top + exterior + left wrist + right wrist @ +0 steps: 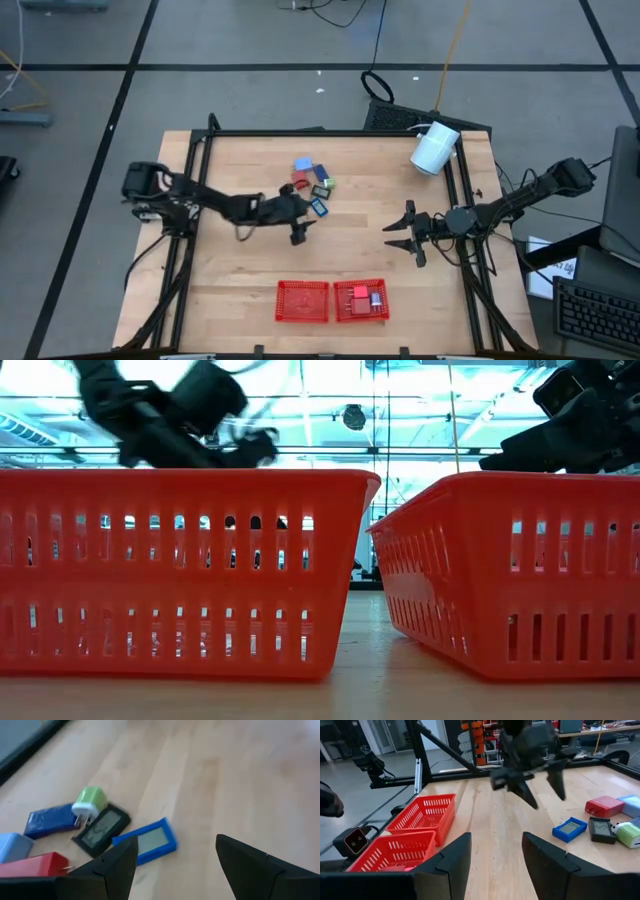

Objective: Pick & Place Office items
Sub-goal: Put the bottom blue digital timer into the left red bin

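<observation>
Your table (240,290) carries two red mesh trays at the near edge: the left tray (302,301) shows nothing inside from above, the right tray (361,300) holds two red pieces and a small pale one. A white cylinder (434,148) lies tilted at the far right corner, well apart from the work.

The office items (312,182) sit clustered at the table's centre-back. In your left wrist view they read as a blue-framed piece with a grey screen (147,840), a black screen piece (101,829) touching it, a green plug block (89,803) lying partly over the black one, a dark blue block (49,819), a light blue block (13,847) and a red block (35,865). No writing on any of them is legible.

Your left gripper (303,226) hangs just beside the cluster, fingers apart, holding nothing. Your right gripper (400,236) waits right of centre, fingers apart and empty. Nothing stands between the left gripper and the items.
</observation>
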You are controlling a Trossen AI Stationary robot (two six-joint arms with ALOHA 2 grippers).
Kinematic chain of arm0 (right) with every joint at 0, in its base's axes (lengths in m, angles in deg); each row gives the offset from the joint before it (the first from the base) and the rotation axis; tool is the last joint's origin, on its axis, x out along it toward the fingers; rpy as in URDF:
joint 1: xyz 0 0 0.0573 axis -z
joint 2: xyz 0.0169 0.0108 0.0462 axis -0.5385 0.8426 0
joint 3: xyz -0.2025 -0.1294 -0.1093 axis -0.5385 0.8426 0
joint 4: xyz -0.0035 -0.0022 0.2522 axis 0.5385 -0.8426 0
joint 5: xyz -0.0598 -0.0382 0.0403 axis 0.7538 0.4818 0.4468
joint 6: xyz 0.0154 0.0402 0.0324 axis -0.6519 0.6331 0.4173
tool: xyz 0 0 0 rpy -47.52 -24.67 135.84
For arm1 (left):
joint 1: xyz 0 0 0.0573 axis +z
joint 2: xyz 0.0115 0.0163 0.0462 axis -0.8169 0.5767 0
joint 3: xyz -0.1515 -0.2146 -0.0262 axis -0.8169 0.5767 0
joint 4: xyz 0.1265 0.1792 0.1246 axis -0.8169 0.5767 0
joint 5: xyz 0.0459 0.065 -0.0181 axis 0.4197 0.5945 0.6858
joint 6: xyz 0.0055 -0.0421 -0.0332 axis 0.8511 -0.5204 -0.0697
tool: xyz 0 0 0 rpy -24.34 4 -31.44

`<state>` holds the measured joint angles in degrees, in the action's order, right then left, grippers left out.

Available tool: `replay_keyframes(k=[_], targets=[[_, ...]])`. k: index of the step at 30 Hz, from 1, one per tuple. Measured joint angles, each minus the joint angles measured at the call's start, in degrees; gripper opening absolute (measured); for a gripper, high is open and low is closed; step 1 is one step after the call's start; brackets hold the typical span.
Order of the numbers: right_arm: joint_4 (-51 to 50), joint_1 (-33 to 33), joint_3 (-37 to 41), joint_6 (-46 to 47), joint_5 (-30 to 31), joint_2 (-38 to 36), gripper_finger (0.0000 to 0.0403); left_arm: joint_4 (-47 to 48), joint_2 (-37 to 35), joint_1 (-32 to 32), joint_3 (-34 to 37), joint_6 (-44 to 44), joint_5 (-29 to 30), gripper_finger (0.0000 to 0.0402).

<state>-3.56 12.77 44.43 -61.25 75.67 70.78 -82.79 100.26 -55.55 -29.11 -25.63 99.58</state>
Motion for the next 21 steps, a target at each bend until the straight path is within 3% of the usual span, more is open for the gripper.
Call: replay_keyframes(k=[4,8,17,21], targets=[[0.0,-0.02,-0.02,0.61,-0.02,0.0,0.0166,9.41,3.47,2.55,-7.17,2.32,-0.58,0.0271],[0.0,-0.02,-0.02,0.61,-0.02,0.0,0.0166,13.92,5.77,4.69,-10.65,4.07,-5.13,0.0271],[-0.03,-0.04,-0.02,0.58,-0.22,0.0,0.0166,17.2,6.49,7.38,-11.25,2.28,-7.76,0.0271],[-0.03,-0.04,-0.02,0.5,-0.22,0.0,0.0166,17.16,7.02,7.85,-11.25,6.85,-7.74,0.0271]])
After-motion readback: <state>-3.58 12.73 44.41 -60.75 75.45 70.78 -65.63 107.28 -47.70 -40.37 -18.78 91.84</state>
